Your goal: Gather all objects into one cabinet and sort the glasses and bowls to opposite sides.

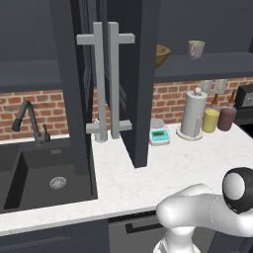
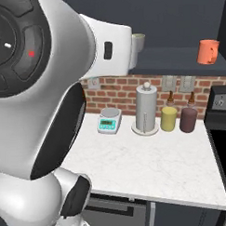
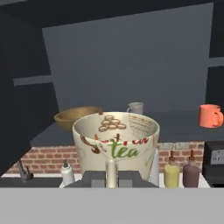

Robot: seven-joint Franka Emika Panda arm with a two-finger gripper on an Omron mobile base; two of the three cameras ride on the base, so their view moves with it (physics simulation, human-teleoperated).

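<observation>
The arm is raised toward the open cabinet (image 3: pixel 131 65), its gripper (image 3: pixel 111 179) closed on the handle of the cream mug (image 3: pixel 116 140), held upright before the shelf. The mug reads "tea" in green. On the shelf, the wooden bowl (image 3: pixel 76 116) sits toward the left edge, the grey mug (image 3: pixel 136 107) mid-shelf, the orange mug (image 3: pixel 210 116) near the right edge. Bare shelf lies between grey and orange mugs.
</observation>
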